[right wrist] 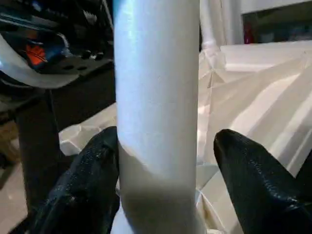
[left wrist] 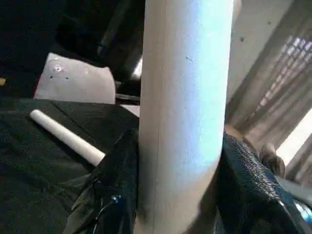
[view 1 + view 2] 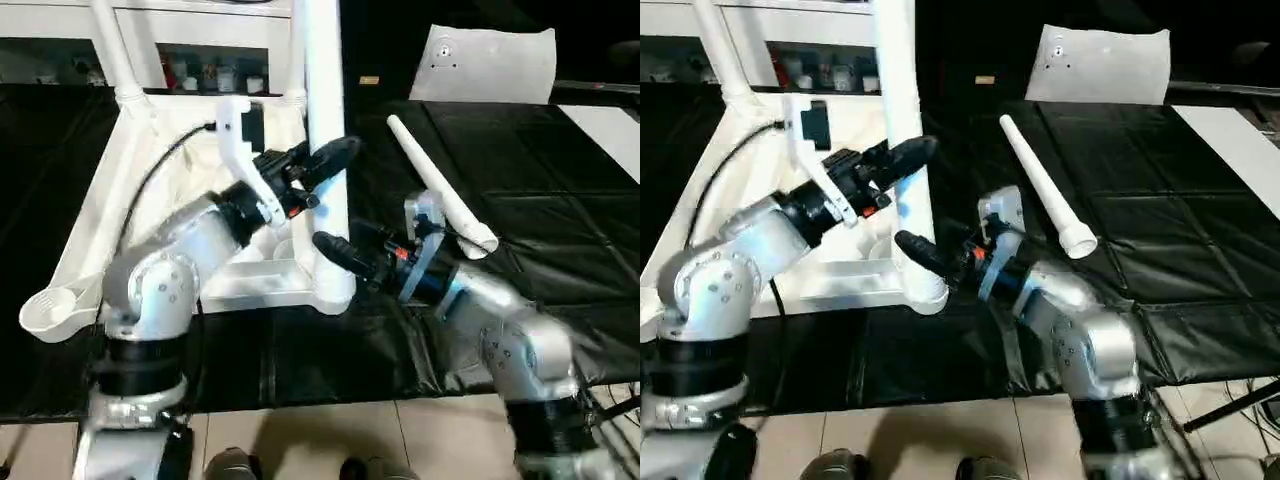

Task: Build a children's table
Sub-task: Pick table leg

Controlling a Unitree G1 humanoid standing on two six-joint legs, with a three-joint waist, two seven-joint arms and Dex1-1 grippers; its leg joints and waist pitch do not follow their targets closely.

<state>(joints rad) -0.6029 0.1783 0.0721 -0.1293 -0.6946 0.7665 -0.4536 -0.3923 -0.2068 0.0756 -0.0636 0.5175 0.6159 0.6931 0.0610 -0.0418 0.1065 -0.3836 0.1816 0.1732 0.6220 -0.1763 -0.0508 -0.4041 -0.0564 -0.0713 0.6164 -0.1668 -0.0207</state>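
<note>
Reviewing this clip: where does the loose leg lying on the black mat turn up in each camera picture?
Left eye view: loose leg lies slanted, right of centre, by the right arm.
Right eye view: same leg, right of centre.
Left wrist view: at the left side, behind the upright leg.
Right wrist view: not in it.
Shared landmark: the upright leg, seated in the tabletop.
</note>
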